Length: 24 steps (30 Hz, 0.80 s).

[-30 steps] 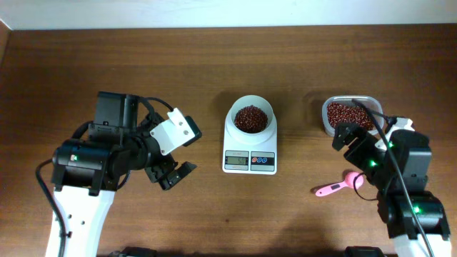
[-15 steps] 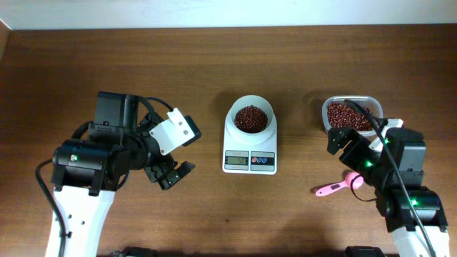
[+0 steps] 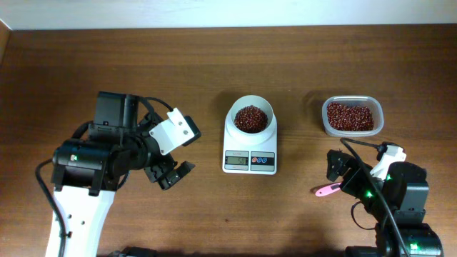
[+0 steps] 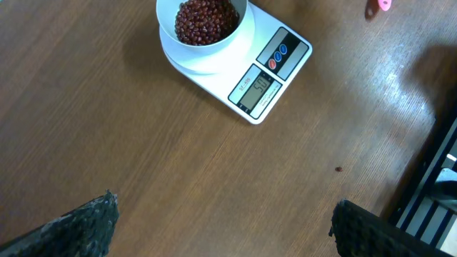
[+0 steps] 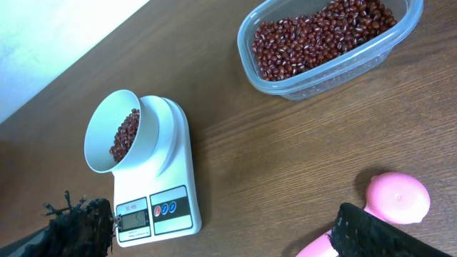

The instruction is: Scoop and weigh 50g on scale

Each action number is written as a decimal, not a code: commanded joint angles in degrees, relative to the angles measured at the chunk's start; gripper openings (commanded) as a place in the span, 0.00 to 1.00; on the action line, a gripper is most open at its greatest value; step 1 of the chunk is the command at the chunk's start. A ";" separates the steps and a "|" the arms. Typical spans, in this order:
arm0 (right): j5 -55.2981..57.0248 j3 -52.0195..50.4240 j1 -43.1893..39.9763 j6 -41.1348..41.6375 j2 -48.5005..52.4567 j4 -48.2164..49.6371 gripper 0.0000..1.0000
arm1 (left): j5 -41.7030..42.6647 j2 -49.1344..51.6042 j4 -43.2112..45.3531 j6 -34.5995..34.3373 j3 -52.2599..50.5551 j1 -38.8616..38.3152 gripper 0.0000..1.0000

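A dark brown wooden bench [image 3: 214, 64] fills the overhead view. At its centre sits the white scale [image 3: 249, 146], display and buttons toward the bottom edge. The round white bowl [image 3: 235, 107] on it holds a heap of red-brown beans [image 3: 250, 118]. In the upper right stands a clear tub [image 3: 379, 114] with more of these beans, well apart from the scale. At the lower right a pink spoon [image 3: 328, 190] lies flat on the bench, just beside the right gripper [image 3: 360, 163], whose jaws are spread wide and hold nothing. At the left, the left gripper [image 3: 184, 152] is also wide open and empty, above bare wood near the scale.
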 commanded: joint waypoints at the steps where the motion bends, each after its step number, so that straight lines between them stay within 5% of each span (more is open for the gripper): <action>1: -0.55 -0.52 0.24 -1.33 -0.26 -0.61 0.99 | 0.09 0.02 -0.04 0.70 0.55 0.35 0.99; 14: -0.57 -3.32 0.26 -4.28 -3.61 -2.14 0.99 | 0.09 0.02 -0.04 0.72 0.55 0.35 0.99; 24: 0.13 -16.35 0.70 -4.31 -31.32 2.43 0.99 | 0.09 0.02 -0.04 0.70 0.55 0.35 0.99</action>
